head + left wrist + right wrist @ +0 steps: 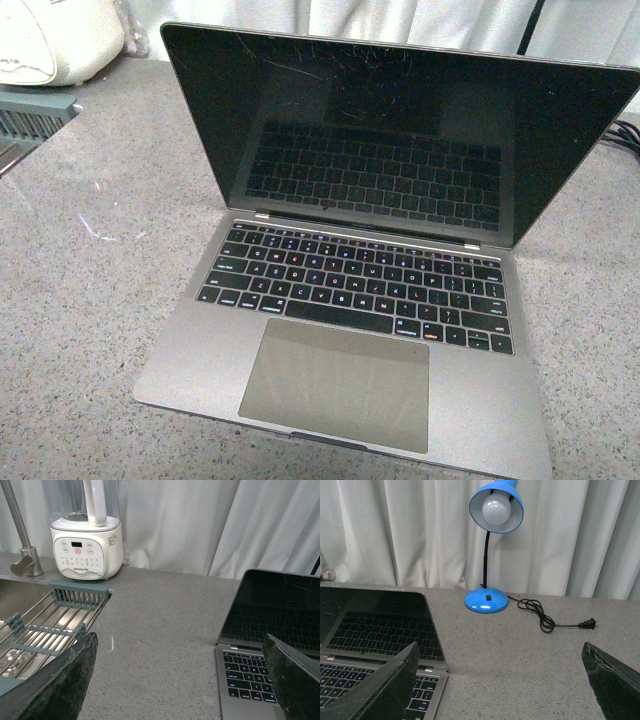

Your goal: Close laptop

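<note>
The laptop (350,300) stands open on the grey speckled counter in the front view, space-grey with lit black keys, a large trackpad and a scratched black screen tilted back. Neither arm shows in the front view. My left gripper (180,680) is open and empty, low over the counter just left of the laptop (260,645). My right gripper (500,680) is open and empty over the counter just right of the laptop (375,630). The lid's back is hidden.
A white blender (87,545), a tap (22,550) and a sink with a green rack (45,630) lie to the laptop's left. A blue desk lamp (490,545) with a loose black cord (545,617) stands to its right. White curtains hang behind.
</note>
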Motion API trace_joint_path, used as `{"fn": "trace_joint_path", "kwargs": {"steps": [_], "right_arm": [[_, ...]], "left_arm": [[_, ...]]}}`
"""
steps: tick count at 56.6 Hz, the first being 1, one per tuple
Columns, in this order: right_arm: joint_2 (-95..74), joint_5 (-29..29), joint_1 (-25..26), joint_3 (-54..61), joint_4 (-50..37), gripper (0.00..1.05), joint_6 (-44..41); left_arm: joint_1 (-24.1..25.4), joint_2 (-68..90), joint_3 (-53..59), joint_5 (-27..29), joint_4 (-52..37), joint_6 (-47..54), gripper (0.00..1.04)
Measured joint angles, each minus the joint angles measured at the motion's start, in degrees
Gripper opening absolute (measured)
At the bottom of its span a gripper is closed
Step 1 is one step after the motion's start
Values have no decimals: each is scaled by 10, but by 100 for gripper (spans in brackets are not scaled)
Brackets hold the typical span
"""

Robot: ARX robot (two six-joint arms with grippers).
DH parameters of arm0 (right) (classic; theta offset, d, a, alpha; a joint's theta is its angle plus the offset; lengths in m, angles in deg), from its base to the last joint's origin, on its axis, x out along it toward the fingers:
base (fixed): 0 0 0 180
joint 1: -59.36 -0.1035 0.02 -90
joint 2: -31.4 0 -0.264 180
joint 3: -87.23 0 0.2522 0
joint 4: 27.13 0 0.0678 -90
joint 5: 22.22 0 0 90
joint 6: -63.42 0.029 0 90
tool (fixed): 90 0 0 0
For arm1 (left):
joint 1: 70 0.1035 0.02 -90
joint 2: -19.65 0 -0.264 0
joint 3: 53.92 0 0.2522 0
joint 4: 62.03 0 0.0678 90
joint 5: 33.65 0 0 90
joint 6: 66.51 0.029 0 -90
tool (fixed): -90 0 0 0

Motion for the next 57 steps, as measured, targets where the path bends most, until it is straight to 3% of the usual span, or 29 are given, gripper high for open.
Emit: {"fn": "trace_joint_path", "kwargs": {"steps": [57], "right_arm": [[0, 0, 0, 0, 0, 95, 0]], "left_arm": [[0, 0, 0, 0, 0, 0, 98]]}}
